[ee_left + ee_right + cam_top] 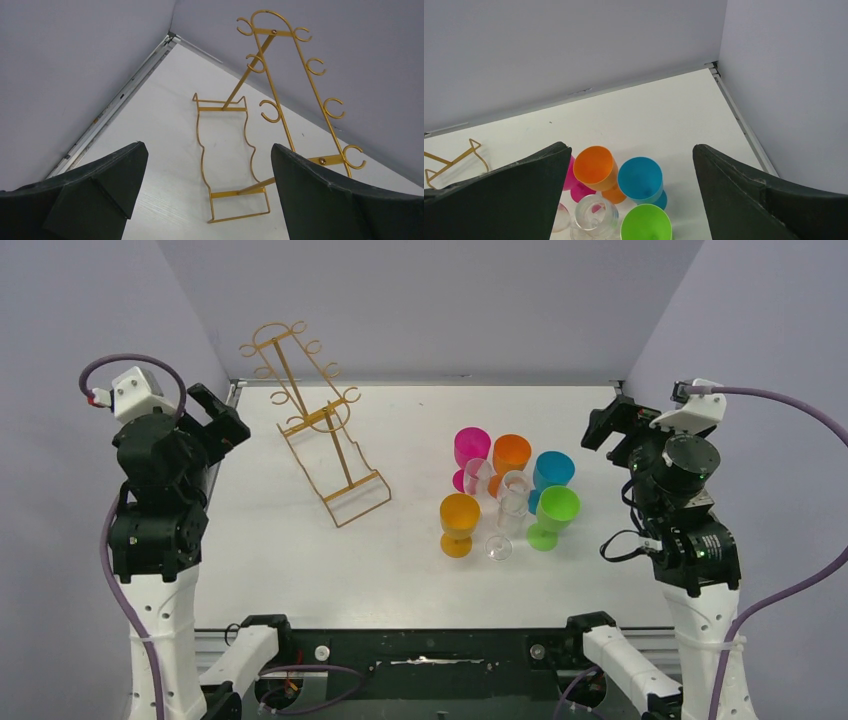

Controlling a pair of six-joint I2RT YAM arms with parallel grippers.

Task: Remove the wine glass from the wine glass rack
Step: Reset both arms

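The tall gold wire wine glass rack (pixel 318 420) stands on the left half of the smooth white worktop (pixel 300 570). Its thin glossy rods carry curled open hooks above a rectangular base with wavy sides. Well apart to its right, stemmed cups stand bunched together: see-through clear wine glasses (pixel 515 492) among opaque goblets in pink (pixel 472 447), orange (pixel 511 453), blue (pixel 553 470), green (pixel 557 508) and amber (pixel 460 513). The left end effector (pixel 207 146) gapes wide, its matte black wedge fingers holding nothing and facing the rack. The right end effector (pixel 630 146) is equally spread and unladen above the cups.
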